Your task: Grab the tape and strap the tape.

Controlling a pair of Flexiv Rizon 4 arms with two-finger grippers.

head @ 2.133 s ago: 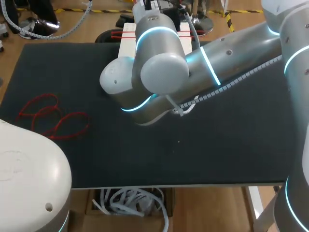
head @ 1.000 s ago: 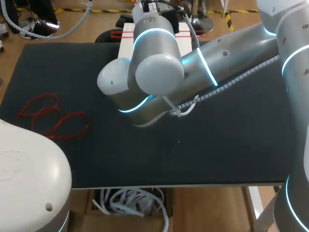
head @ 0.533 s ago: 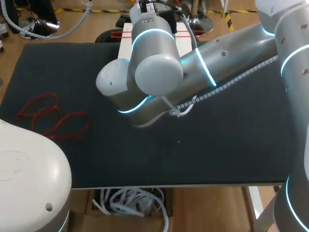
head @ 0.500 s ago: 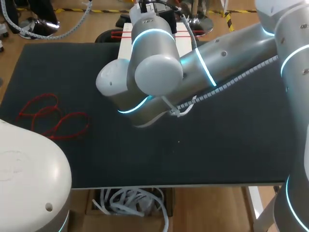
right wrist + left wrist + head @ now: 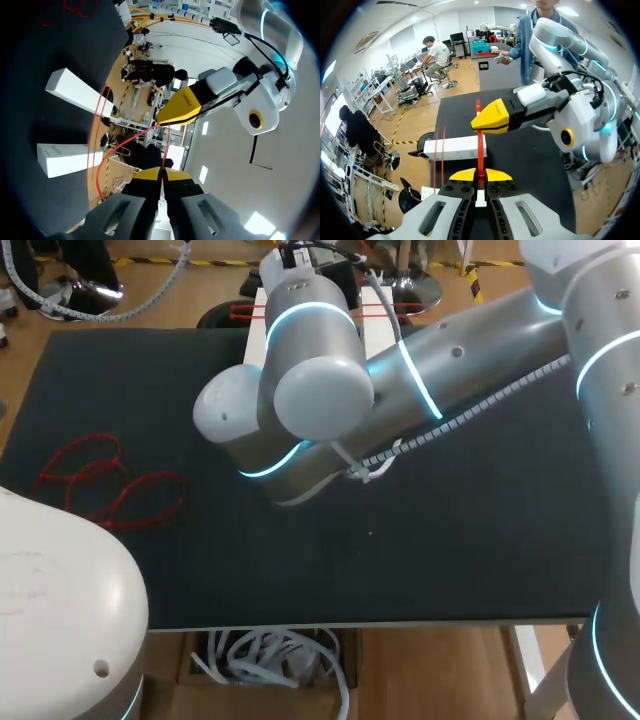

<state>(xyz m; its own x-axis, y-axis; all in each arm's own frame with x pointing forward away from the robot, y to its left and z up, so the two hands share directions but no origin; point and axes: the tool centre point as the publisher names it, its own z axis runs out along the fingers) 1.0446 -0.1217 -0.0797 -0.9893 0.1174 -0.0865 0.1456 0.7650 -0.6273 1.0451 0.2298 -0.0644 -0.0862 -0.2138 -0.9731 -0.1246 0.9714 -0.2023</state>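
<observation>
A thin red tape (image 5: 480, 150) stretches taut between my two grippers above the far side of the table. My left gripper (image 5: 480, 175) is shut on one end. Just ahead of it, my right gripper (image 5: 482, 120) pinches the same strand. From the right wrist, my right gripper (image 5: 161, 174) is shut on the tape (image 5: 164, 147), which runs to my left gripper (image 5: 167, 116); a slack loop hangs off beside it. A white box (image 5: 462, 147) with red bands lies below. In the head view my right arm (image 5: 320, 390) hides both grippers.
Several loose red tape loops (image 5: 105, 480) lie at the left of the black table (image 5: 450, 540). The white box (image 5: 258, 330) shows at the far edge behind my right arm. A second white box (image 5: 65, 160) lies beside the first (image 5: 75, 92).
My right arm has shifted slightly to the left. The loose red loops have not moved.
</observation>
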